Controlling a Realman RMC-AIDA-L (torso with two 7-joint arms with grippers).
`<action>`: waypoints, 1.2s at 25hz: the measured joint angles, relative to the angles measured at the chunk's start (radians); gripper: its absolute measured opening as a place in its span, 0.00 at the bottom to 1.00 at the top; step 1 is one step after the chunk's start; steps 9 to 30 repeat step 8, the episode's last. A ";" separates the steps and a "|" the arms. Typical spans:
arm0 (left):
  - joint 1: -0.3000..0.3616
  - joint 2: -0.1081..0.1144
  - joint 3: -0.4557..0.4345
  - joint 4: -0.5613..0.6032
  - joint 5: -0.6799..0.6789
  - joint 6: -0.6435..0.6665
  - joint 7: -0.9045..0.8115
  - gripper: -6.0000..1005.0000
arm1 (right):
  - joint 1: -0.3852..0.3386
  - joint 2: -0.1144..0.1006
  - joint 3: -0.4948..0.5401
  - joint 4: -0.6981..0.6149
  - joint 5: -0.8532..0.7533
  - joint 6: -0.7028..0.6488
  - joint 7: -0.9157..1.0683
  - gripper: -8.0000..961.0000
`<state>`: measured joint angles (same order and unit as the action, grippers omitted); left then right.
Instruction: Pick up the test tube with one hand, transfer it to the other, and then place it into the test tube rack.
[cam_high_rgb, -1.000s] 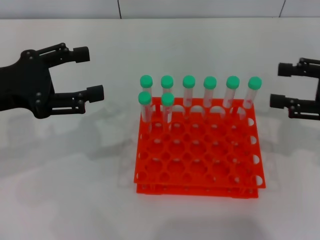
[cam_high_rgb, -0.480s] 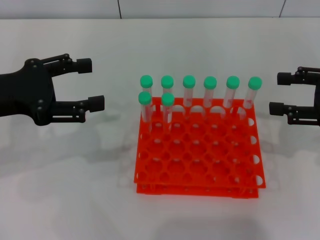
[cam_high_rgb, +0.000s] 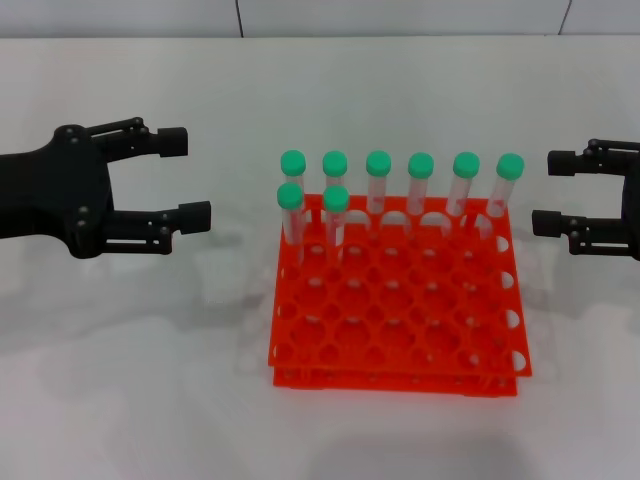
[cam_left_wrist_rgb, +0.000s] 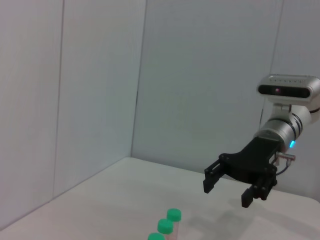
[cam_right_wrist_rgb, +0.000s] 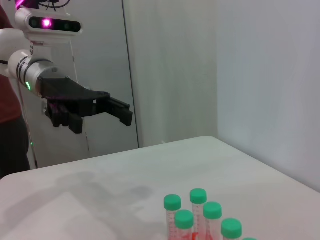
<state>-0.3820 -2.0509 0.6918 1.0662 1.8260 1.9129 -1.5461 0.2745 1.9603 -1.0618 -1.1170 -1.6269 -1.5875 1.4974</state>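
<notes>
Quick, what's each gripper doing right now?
Left gripper: open, empty, left of the rack.
Right gripper: open, empty, right of it.

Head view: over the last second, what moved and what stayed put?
The left gripper shifted a little toward the test tube rack and lower in the picture, fingers open throughout. The right gripper also eased inward toward the rack, likewise open. Neither took hold of anything. The eight green-capped tubes, including the front-left one, and the rack stayed as they were.

Glossy red plastic rack (cam_high_rgb: 400, 310)
</notes>
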 joint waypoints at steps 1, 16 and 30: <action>0.000 0.000 0.003 0.000 0.000 0.000 0.000 0.88 | 0.000 0.000 0.000 -0.001 0.000 0.000 0.000 0.74; -0.003 0.000 0.005 0.000 0.000 -0.001 -0.005 0.88 | 0.000 0.000 0.000 -0.007 -0.002 -0.002 0.007 0.74; -0.003 0.000 0.005 0.000 0.000 -0.001 -0.005 0.88 | 0.000 0.000 0.000 -0.007 -0.002 -0.002 0.007 0.74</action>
